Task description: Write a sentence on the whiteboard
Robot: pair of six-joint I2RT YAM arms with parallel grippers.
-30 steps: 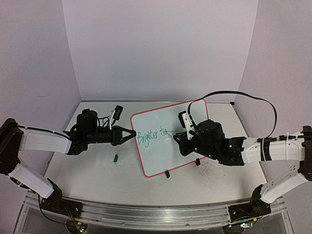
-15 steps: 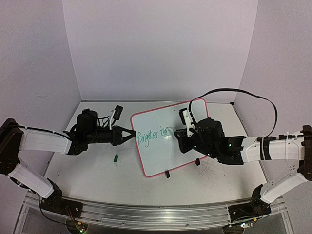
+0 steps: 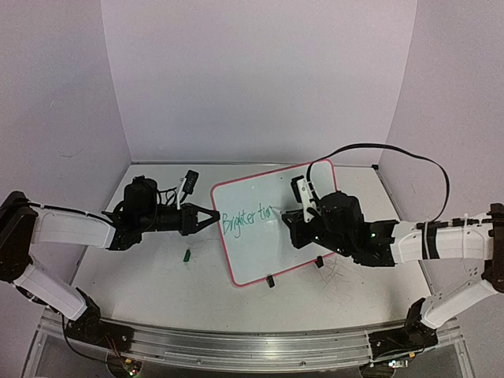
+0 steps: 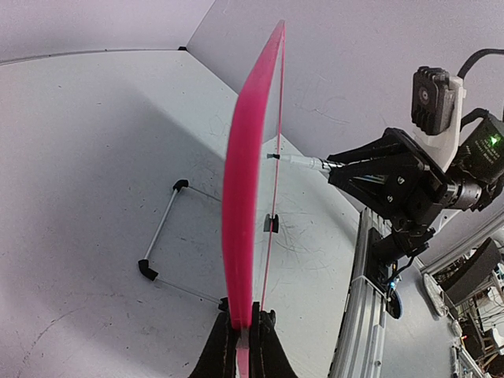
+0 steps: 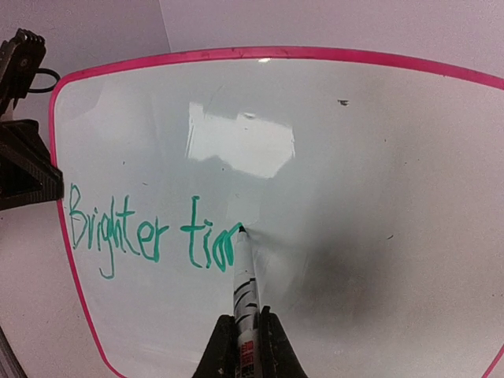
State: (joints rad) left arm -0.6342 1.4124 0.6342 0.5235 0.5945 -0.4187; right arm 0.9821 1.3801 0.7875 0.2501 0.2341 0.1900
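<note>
Presently the whiteboard (image 3: 268, 248) sits at the middle of the table (image 3: 142, 276), between my two arms and skewed to the table's edges. My left gripper (image 4: 241, 346) is pressed together on the left side of its pink frame (image 4: 240, 181). My right gripper (image 5: 242, 339) is pinched on a marker (image 5: 245, 276), whose tip touches the white surface just right of the last green stroke. The sentence (image 5: 150, 232) stands at "Brighter" plus the start of a second word, "ti" and a part-formed letter, so I judge that more than half is yet to be written. Two small black feet (image 3: 270, 281) show at the board's near edge; I cannot tell how firmly they bear on the table.

Risks noted: the board is held at one edge only, while the marker works toward the free right side. Pen pressure there could swing or flex the board about my left pinch and distort the letters. The left grip covers only a narrow stretch of frame, so a sideways drag of the tip could pull the frame through the fingers. The line climbs to the right, and the remaining words may crowd the far right frame if letter size is not held. The marker is gripped well back from its tip, so it could tilt in the jaws under load and lift off or dig in. A small green object (image 3: 187, 254), possibly the marker's cap, lies just left of the board, near my left arm's path.
</note>
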